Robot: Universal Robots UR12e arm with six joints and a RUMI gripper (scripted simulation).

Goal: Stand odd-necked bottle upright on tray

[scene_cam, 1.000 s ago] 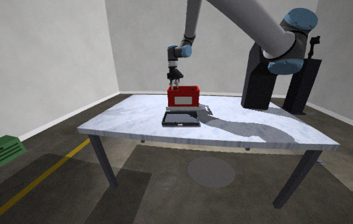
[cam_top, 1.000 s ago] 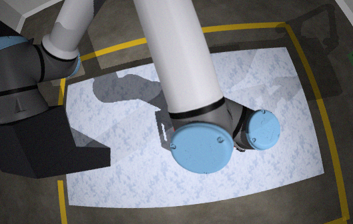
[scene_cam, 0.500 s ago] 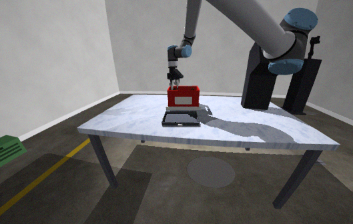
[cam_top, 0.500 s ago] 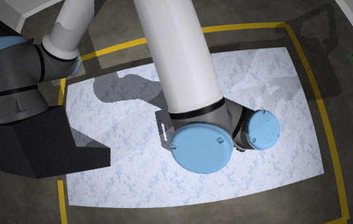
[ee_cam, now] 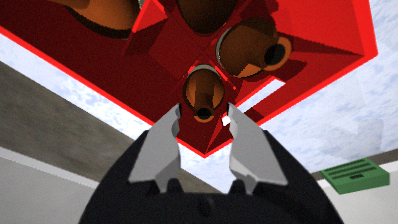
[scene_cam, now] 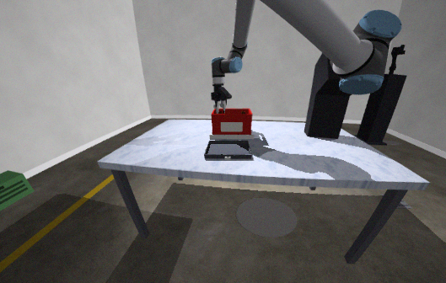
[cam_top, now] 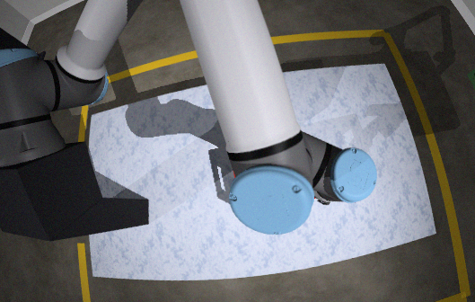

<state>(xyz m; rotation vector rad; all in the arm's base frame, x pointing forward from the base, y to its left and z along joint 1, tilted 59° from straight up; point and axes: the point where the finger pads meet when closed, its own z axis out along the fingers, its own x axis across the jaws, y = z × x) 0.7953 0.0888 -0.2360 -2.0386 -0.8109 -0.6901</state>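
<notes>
Gripper [scene_cam: 220, 110] [ee_cam: 203, 104] partly open, fingers apart, nothing gripped, near one brown bottle's neck [ee_cam: 203, 102].

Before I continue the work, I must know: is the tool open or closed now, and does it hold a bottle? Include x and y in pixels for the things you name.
Tool [scene_cam: 220, 112] [ee_cam: 203, 104]: partly open, nothing held; a brown bottle [ee_cam: 203, 90] stands between and beyond its fingertips.

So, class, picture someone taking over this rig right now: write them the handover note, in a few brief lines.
Pincer: partly open, nothing held, fingertips at the neck of the bottle nearest the crate's corner.
Crate: red, on the table, bottles inside.
Tray: dark, on the table beside the crate, no bottle on it.
Done: pincer brought down to a bottle.
Left: settle which neck differs, which I cannot tell here; grip that bottle, lift it, stand it upright on the tray.
</notes>
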